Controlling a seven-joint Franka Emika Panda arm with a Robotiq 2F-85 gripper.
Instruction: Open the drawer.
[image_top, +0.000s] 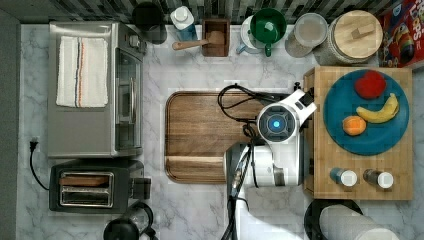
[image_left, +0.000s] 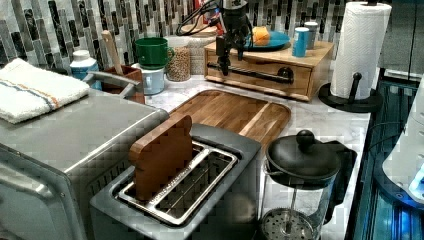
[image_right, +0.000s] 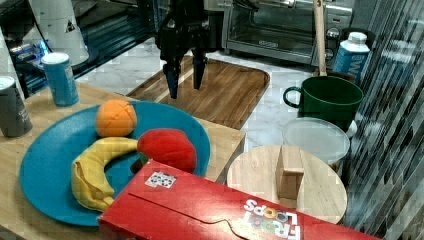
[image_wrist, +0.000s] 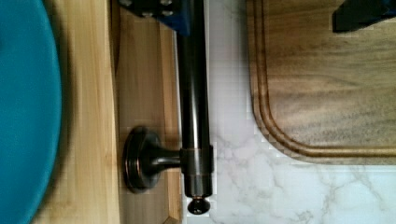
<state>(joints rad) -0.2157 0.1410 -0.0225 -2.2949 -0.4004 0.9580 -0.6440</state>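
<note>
White marbled desk (image_top: 200, 210), carrying all items. Dark brown wooden tray with rounded corners (image_top: 200, 135), at the centre of the top view. Light-wood box stand (image_left: 270, 62), at the upper centre of the left view, topped by a round blue plate (image_right: 45, 165) of toy fruit. Shallow light bamboo drawer (image_left: 260, 77), set in the stand's front face and apparently nearly or fully closed. Long thin black bar handle (image_wrist: 194, 93), running level along the drawer front on round posts.

Pincer (image_right: 185, 79), at the upper centre of the right view: fingers spread moderately wide, pointing down, holding nothing. In the wrist view one finger sits at the bar on the stand's side and the other over the tray, so the bar lies between them, crosswise to the closing direction. The pull outward would run toward the tray.
</note>
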